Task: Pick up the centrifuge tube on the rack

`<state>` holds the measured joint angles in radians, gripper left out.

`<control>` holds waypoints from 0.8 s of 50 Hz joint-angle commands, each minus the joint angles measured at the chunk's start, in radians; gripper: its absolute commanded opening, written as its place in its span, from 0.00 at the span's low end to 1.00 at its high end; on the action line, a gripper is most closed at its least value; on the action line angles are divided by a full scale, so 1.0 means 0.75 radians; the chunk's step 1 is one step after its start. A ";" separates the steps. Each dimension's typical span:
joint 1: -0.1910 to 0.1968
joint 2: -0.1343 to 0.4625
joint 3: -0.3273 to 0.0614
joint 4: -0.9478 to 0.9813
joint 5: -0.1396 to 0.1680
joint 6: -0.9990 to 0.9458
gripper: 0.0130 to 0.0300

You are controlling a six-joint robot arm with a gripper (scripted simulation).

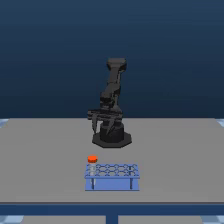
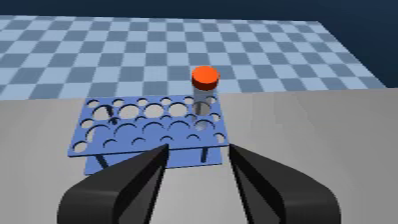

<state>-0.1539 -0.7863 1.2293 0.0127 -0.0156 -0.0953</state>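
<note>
On the grey table (image 1: 190, 160): blue rack (image 1: 112, 176), arm behind it at 12 o'clock.
Tube (image 2: 204, 92): upright in a corner hole of the rack (image 2: 147, 127), orange cap above the plate.
Gripper (image 2: 197, 155): jaws apart, holding nothing, near the rack.
Hidden: tube's lower part.
Writing: none readable.

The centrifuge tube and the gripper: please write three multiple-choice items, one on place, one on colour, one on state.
1. Where does the centrifuge tube stand?
A. in a corner hole of the rack
B. flat on the table
C. between the fingers

2. What colour is its cap?
A. green
B. orange-red
C. white

3. How is the gripper?
A. shut on the tube
B. open, holding nothing
C. out of view

Answers: 1 A, the tube rises upright from a corner of the rack; 2 B, the round cap shows orange-red in both views; 3 B, the fingers stand apart, short of the rack.
</note>
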 commanded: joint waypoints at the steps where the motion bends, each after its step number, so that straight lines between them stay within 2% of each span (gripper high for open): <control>1: -0.001 0.002 -0.001 -0.015 -0.001 0.015 1.00; 20: -0.007 0.019 -0.008 -0.151 -0.012 0.148 1.00; 40: -0.023 0.063 -0.028 -0.457 -0.038 0.448 1.00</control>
<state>-0.1681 -0.7423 1.2100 -0.3025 -0.0378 0.1987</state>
